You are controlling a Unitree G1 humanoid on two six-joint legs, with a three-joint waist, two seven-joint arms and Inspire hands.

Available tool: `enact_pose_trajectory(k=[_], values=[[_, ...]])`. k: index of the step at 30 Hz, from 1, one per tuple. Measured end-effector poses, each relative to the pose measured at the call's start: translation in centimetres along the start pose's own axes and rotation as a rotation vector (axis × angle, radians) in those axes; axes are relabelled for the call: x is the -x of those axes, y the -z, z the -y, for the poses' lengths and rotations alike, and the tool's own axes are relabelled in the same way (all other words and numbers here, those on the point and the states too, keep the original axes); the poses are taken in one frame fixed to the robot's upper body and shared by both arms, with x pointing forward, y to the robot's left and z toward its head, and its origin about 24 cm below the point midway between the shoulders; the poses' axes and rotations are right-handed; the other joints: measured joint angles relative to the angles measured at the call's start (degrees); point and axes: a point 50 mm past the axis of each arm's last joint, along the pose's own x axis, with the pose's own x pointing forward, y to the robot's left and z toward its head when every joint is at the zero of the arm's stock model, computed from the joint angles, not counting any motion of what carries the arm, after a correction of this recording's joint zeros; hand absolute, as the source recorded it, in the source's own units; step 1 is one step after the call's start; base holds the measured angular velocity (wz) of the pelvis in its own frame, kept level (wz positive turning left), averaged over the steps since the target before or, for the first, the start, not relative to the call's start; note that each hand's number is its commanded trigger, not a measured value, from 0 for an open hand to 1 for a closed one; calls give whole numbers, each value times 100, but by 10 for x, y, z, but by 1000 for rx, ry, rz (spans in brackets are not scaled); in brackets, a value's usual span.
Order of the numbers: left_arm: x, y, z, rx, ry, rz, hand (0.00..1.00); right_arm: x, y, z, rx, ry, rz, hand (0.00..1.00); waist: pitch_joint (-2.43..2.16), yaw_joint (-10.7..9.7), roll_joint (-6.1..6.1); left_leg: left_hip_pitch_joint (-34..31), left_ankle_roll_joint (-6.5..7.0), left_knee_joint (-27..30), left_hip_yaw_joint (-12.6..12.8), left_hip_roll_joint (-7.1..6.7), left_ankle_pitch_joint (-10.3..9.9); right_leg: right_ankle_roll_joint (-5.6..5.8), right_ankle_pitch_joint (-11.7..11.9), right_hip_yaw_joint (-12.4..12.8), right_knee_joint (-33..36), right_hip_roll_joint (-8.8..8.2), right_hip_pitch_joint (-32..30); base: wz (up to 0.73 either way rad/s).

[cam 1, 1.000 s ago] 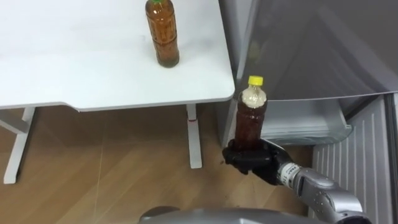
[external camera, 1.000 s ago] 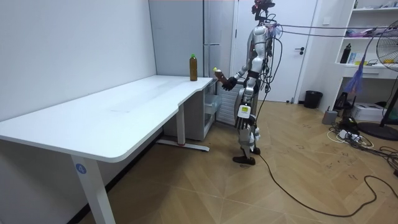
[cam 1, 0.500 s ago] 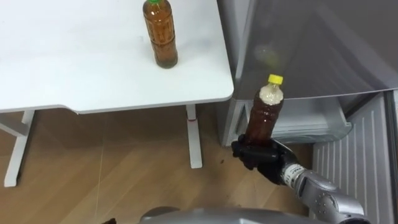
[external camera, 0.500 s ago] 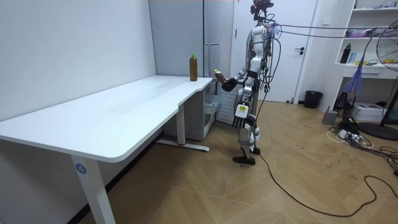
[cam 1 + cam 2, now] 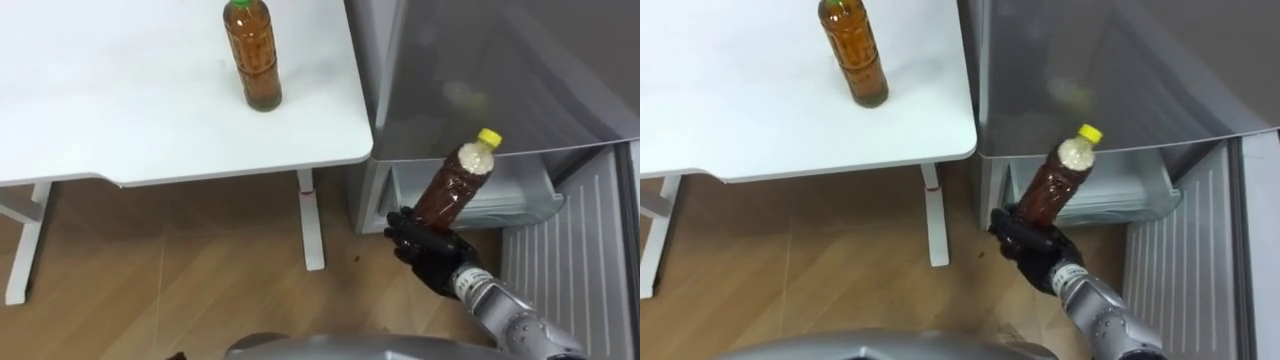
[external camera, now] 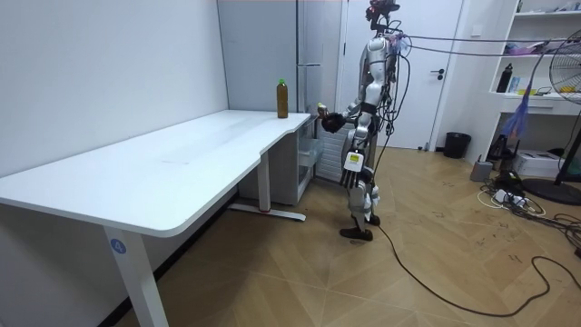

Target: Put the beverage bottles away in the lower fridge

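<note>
Right hand (image 5: 432, 250) clamped round the base of bottle (image 5: 455, 185). Its yellow cap tilts toward the fridge (image 5: 500, 80), just in front of the open lower compartment (image 5: 500, 205). Bottle looks full: fairly heavy, stiff plastic, smooth wall, likely slippery. Held this low it is top-heavy, so a grip nearer mid-body would steady it. Second bottle (image 5: 251, 55), green cap, upright on surface (image 5: 120, 110), near the fridge; best taken round its waist.
</note>
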Motion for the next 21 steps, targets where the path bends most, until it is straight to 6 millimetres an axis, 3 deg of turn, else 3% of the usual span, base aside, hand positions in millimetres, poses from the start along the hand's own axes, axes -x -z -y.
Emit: enact_pose_trajectory(k=[9,21], values=[[2,22,4,-3,7,-69,0,0,-3,7,-323,62,62,100,-4,3,24,16,1,17,-4,-3,0,0,0,6,0,2,17,0],[5,30,14,11,44,-81,0,5,-11,28,-487,146,156,100,14,-11,103,-9,-2,106,-102,-24,-1,-1,-30,-75,-21,-11,31,3]])
